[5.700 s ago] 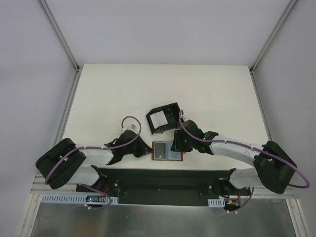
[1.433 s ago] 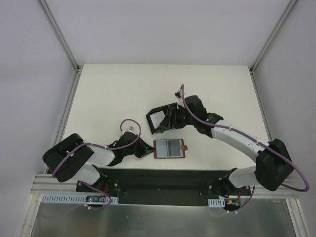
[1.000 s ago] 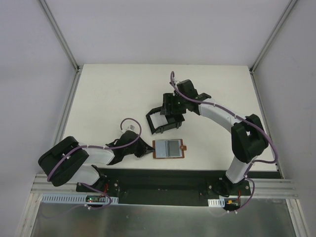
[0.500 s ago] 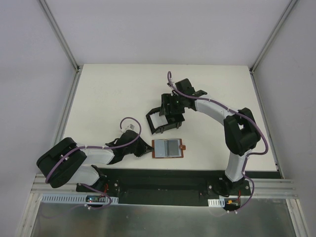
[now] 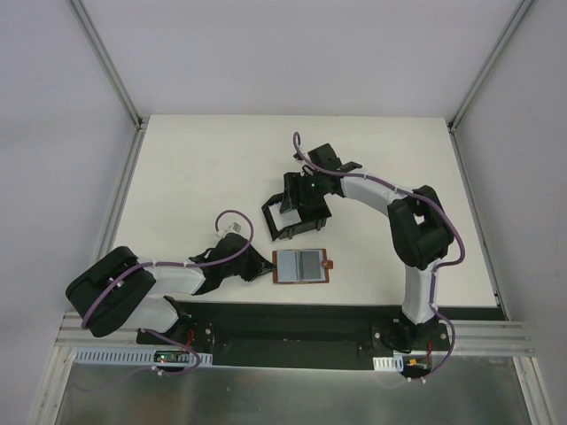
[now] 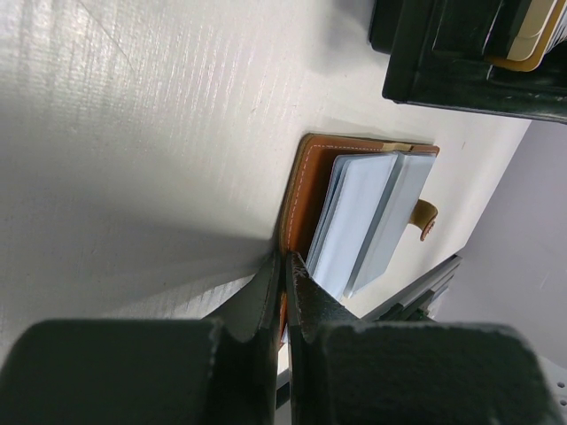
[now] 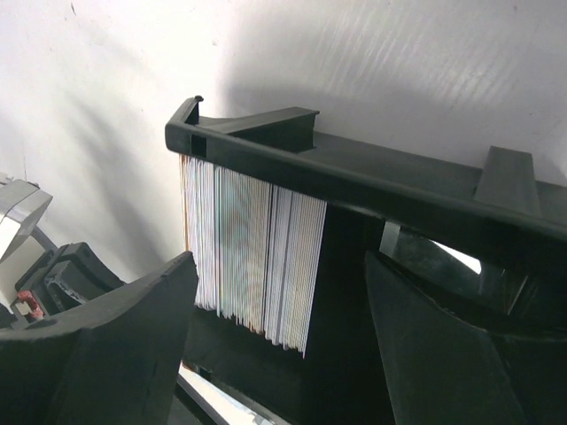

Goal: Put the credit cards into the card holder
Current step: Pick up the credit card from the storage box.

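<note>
Left arm lay low along the worktop (image 5: pixel 195 177), left pincer (image 5: pixel 264 270) closed, tip at the edge of the wallet (image 6: pixel 301 186), pale plastic sleeves inside it. Right arm doubled back, right pincer (image 5: pixel 306 197) open over the black box of cards.

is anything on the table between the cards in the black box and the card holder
Nothing visible: only bare table lies between the credit cards in the black box and the card holder. The open right end effector hovers at the box itself.
</note>
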### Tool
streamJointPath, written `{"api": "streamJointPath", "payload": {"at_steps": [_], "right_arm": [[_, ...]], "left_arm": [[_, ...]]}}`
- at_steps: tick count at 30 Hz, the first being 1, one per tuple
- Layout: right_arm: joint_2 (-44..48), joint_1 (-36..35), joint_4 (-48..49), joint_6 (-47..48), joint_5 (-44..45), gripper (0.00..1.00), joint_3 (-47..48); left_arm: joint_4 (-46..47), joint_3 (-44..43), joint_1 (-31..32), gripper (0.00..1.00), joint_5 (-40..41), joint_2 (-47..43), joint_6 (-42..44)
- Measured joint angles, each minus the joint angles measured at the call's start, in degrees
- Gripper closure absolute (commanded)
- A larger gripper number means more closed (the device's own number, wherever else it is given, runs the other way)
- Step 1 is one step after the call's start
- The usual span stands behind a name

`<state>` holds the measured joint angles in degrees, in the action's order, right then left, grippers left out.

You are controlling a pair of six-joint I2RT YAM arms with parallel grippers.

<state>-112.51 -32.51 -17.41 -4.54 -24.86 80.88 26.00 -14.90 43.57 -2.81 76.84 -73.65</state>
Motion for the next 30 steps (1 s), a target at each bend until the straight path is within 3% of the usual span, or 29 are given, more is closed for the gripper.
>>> {"api": "streamJointPath", "payload": {"at_steps": [6,14,23,30], "right_arm": [[-1.99,-0.11,-0.96,0.09,-1.01,0.24,1.99],[-1.9,-0.09,-1.03,0.07,-1.55,0.44,1.99],[-0.66,-0.09,-0.92,-0.37,-1.57,0.55,1.9],[0.35,-0.09,-0.85,-0.76,-1.42,0.74,1.73]], "left_arm": [[0.09,-0.37,-0.02,1.0,0.0,0.55,0.0],[0.39,-0.81,-0.02,1.0,0.0,1.25,0.07],[0.35,-1.64,-0.02,1.0,-0.02,2.05,0.83],[0.42,-1.62,-0.02,1.0,-0.02,2.08,0.81]]}}
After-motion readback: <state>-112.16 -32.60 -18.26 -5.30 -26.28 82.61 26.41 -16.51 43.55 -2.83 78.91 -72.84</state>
